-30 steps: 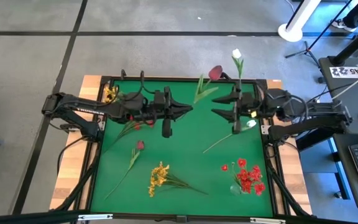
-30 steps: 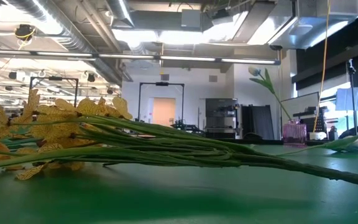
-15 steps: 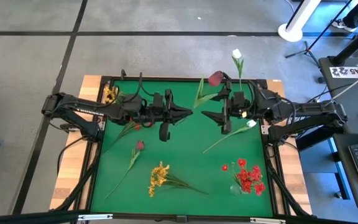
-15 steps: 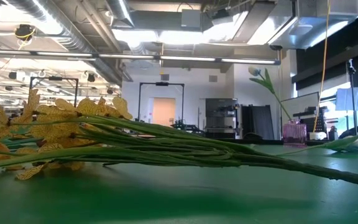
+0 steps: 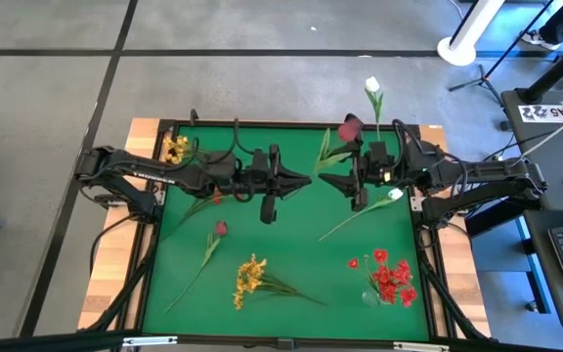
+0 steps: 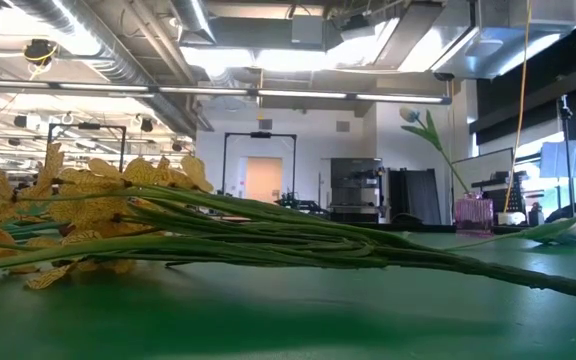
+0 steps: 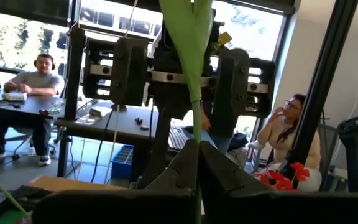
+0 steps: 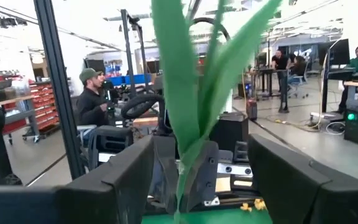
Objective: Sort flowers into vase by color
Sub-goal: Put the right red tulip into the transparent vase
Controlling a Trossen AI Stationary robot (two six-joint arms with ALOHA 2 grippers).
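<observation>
Right tool [image 5: 332,181] stands wide around the stem of a dark pink flower [image 5: 349,128], while the left tool [image 5: 299,180], closed, pinches the same stem [image 7: 196,134] low down over mid-table [image 5: 291,244]. Likely light, springy and slick, so it is best gripped on the bare stem below the leaves [image 8: 191,81], not the soft head.
</observation>
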